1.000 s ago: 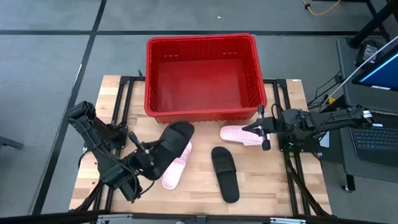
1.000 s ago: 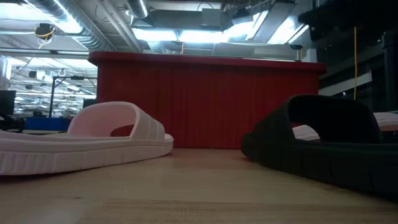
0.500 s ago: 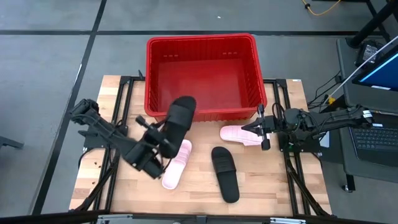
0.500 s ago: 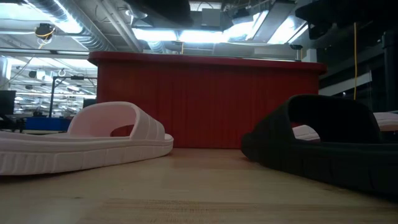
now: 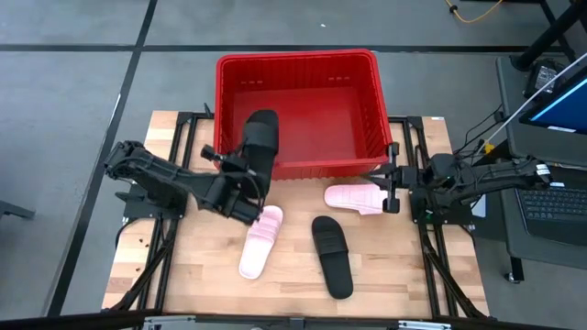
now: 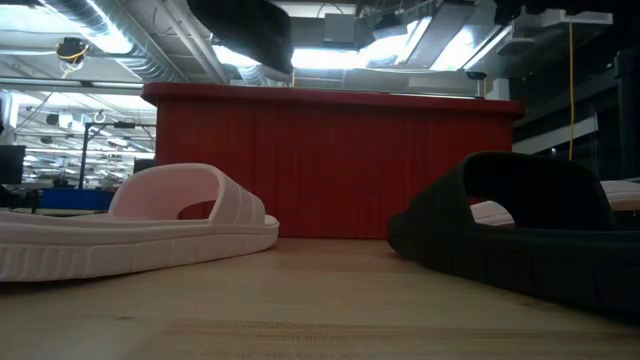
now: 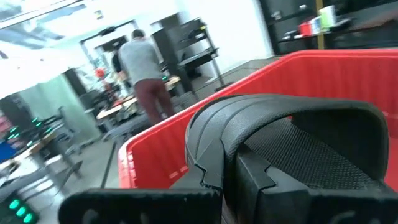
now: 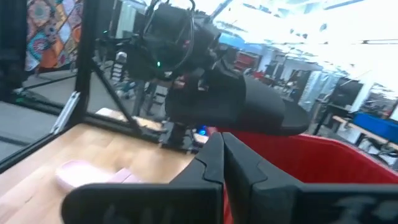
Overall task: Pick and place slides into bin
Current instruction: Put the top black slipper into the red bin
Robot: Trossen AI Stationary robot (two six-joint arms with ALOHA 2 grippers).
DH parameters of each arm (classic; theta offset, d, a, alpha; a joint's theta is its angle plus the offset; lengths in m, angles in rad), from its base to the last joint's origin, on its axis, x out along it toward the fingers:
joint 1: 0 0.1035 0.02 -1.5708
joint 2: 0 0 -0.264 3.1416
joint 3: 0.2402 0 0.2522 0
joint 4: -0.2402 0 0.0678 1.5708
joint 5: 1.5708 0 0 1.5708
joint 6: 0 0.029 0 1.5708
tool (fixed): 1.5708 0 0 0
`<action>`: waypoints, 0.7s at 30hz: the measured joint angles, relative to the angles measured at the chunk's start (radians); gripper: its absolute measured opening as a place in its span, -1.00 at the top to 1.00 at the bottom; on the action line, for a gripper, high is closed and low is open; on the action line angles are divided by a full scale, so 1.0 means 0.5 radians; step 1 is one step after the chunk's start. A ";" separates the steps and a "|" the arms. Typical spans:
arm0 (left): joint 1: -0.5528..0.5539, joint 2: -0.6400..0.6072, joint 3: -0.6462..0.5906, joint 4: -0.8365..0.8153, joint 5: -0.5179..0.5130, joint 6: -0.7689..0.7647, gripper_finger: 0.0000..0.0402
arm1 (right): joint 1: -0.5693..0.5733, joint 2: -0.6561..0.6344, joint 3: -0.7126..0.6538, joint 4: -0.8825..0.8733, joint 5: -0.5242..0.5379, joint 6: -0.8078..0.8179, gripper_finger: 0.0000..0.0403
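High view: left gripper [image 5: 246, 176] sits left of centre, clamped on a black slide [image 5: 260, 145] and holding it raised over the front-left rim of the red bin [image 5: 295, 64] — toe end reaching in over the bin's interior. Left wrist view shows the same slide's strap [image 7: 273, 118] pinched between the dark fingers [image 7: 249, 180], red bin wall behind it, and a person [image 7: 142, 68] standing far off in the room.

Right gripper [image 5: 393, 177] lies at the right of the frame, just beside the toe end of a pink slide [image 5: 354, 197] lying flat on the bench [image 5: 394, 275] below the bin's front-right corner. Its fingers look closed together in the right wrist view, holding nothing.

Second pink slide [image 5: 259, 241] rests lower left of centre, just under the left gripper. Second black slide [image 5: 332, 255] lies lower centre, apart from the others. Bin interior shows no slide resting inside.

Low view: pink slide at left, black slide at right, bin wall [image 6: 330, 165] behind both.
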 joint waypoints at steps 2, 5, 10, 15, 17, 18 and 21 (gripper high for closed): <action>0.056 -0.038 0.000 0.003 -0.001 -0.031 0.97 | -0.028 0.000 0.017 -0.006 0.000 -0.001 0.97; 0.112 -0.089 0.035 0.005 0.000 -0.045 0.97 | -0.070 0.001 0.029 -0.014 0.000 -0.004 0.97; 0.149 -0.104 0.204 0.026 -0.012 0.172 0.97 | -0.141 0.000 0.030 -0.016 -0.001 -0.013 0.97; 0.171 -0.099 0.347 0.269 -0.011 0.860 0.97 | -0.187 0.001 0.030 -0.010 -0.008 -0.049 0.97; 0.188 -0.097 0.404 0.374 -0.006 1.091 0.97 | -0.200 0.001 0.030 -0.009 -0.010 -0.050 0.97; 0.197 -0.096 0.438 0.394 -0.005 1.179 0.97 | -0.203 0.001 0.030 -0.009 -0.010 -0.050 0.97; 0.234 -0.097 0.528 0.458 -0.009 1.384 0.97 | -0.206 0.001 0.030 -0.009 -0.010 -0.056 0.97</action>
